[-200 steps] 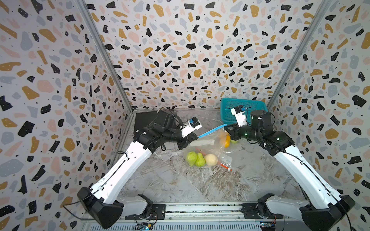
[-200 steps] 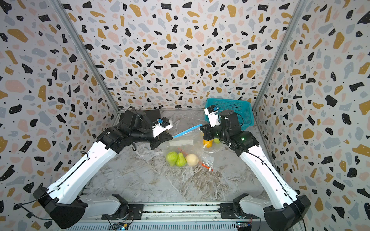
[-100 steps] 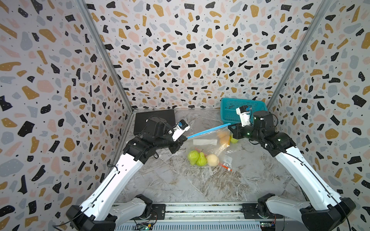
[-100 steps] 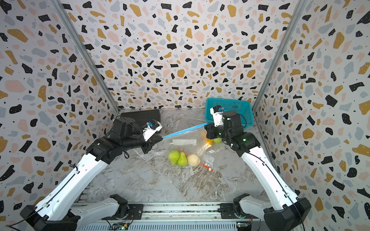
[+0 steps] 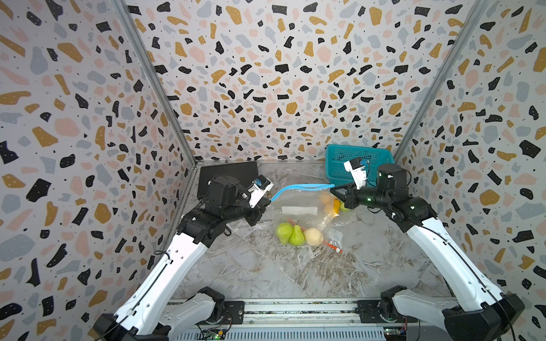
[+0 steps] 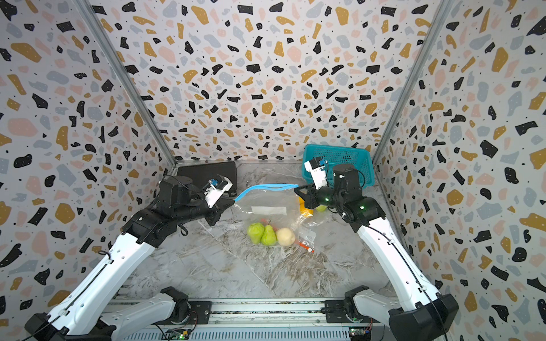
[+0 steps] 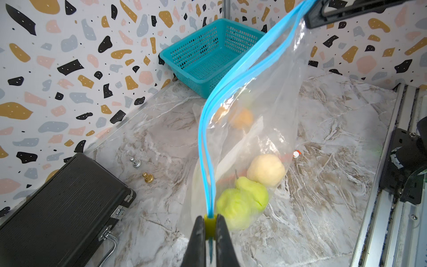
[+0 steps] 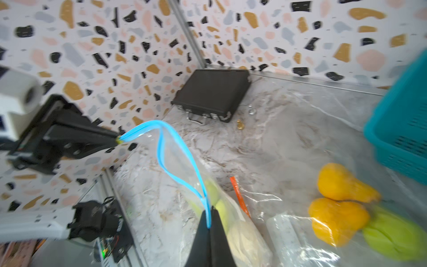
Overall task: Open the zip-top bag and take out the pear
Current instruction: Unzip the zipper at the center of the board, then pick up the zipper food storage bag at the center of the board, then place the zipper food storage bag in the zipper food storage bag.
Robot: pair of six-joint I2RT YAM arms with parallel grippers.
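A clear zip-top bag (image 5: 298,203) with a blue zipper strip (image 5: 304,186) hangs stretched between my two grippers above the marble floor. My left gripper (image 5: 267,202) (image 7: 210,218) is shut on the yellow slider (image 7: 210,223) at the strip's left end. My right gripper (image 5: 332,188) (image 8: 209,209) is shut on the strip's right end. The strip's two tracks stand apart along the middle. At the bag's bottom lie a green pear (image 5: 297,234) (image 7: 251,191), a rounder green fruit (image 5: 283,231) and a pale round fruit (image 5: 313,236).
A teal basket (image 5: 359,161) stands at the back right, a black case (image 5: 227,174) at the back left. Two small metal knobs (image 7: 136,163) lie near the case. A second clear bag with orange pears (image 8: 339,203) lies under my right arm. A metal rail (image 5: 295,310) runs along the front.
My left gripper has drawn back to the left with the slider, lengthening the blue strip between the grippers. The right gripper has shifted slightly right, still holding its end.
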